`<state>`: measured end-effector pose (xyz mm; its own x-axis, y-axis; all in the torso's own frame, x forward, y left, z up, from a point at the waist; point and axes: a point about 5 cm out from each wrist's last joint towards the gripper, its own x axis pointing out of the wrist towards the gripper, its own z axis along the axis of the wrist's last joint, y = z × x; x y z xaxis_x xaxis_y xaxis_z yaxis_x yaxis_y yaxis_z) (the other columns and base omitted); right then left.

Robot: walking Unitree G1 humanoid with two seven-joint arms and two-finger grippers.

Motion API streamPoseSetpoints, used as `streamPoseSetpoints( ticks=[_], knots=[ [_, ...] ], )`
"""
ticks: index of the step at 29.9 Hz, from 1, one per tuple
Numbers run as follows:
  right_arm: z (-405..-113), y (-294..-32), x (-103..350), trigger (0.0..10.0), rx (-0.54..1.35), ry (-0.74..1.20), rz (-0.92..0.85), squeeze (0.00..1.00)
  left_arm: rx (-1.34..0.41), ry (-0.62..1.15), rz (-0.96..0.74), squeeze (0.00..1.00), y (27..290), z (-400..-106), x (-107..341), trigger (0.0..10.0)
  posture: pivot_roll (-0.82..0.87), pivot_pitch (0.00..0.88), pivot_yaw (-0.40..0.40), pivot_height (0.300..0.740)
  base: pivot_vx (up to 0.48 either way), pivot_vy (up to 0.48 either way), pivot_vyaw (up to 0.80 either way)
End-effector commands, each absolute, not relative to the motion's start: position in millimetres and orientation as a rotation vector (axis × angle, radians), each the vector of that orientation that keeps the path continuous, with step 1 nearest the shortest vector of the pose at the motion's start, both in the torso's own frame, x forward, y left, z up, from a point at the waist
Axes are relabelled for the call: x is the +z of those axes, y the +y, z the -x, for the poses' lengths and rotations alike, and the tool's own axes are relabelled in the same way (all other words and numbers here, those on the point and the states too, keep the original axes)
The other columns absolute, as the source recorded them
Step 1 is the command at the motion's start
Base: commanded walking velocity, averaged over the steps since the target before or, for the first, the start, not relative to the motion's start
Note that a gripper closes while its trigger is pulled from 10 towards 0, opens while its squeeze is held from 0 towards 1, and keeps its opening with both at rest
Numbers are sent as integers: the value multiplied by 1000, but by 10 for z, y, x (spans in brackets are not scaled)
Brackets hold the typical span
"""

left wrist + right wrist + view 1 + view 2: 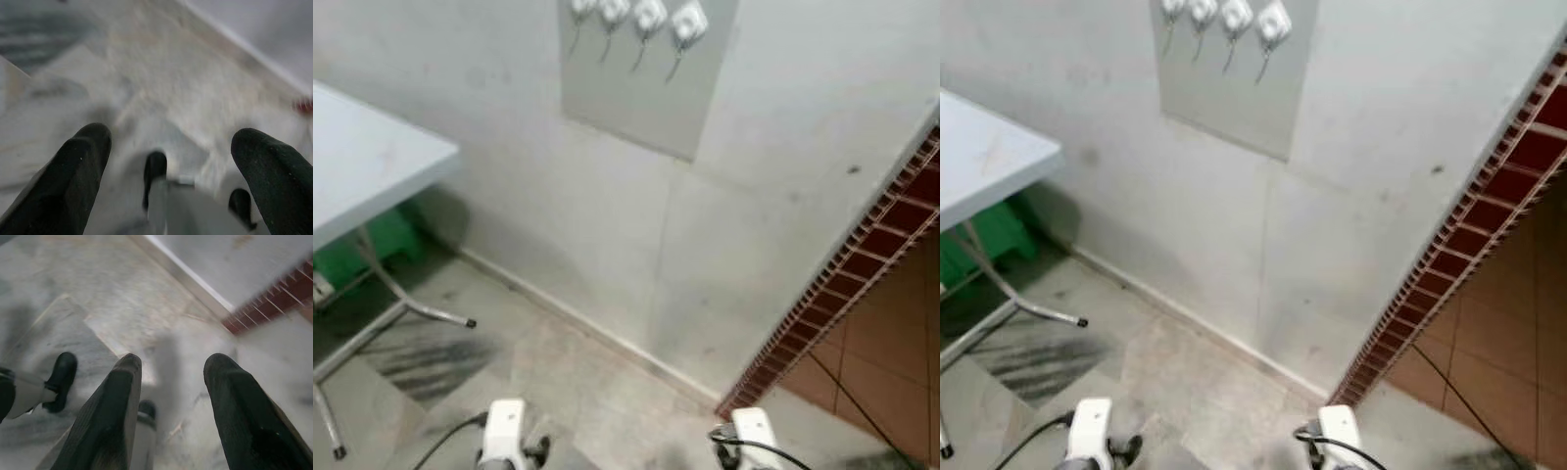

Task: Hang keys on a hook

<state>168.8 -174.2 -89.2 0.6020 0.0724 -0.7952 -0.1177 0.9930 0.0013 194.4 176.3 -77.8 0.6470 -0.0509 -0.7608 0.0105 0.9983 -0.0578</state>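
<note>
The left gripper (168, 152) hangs low over the marble floor (597, 382), its black fingers (73, 166) spread wide with nothing between them. The right gripper (168, 382) hangs the same way, fingers parted and empty. Both wrist views are blurred, and the head views cut the arms off at the bottom edge. No keys can be made out. High on the wall, the grey board (636, 98) carries four white hooks (650, 17), cropped at the top. A table (362, 166) stands left of the board.

soft even light, wrist views motion-blurred.
</note>
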Motion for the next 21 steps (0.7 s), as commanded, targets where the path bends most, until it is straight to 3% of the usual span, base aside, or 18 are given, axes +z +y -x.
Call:
streamPoseSetpoints(
  ticks=[1,21],
  knots=[
    [-1631,-1818,-911,10000,99,940,66,0,-38,901,65,0,1710,-1857,-830,10000,43,0,-52,740,0,0,800],
    [-1637,-1820,-909,10000,101,941,66,0,-30,893,74,0,1715,-1873,-821,10000,48,0,-56,740,0,0,800]
  ],
)
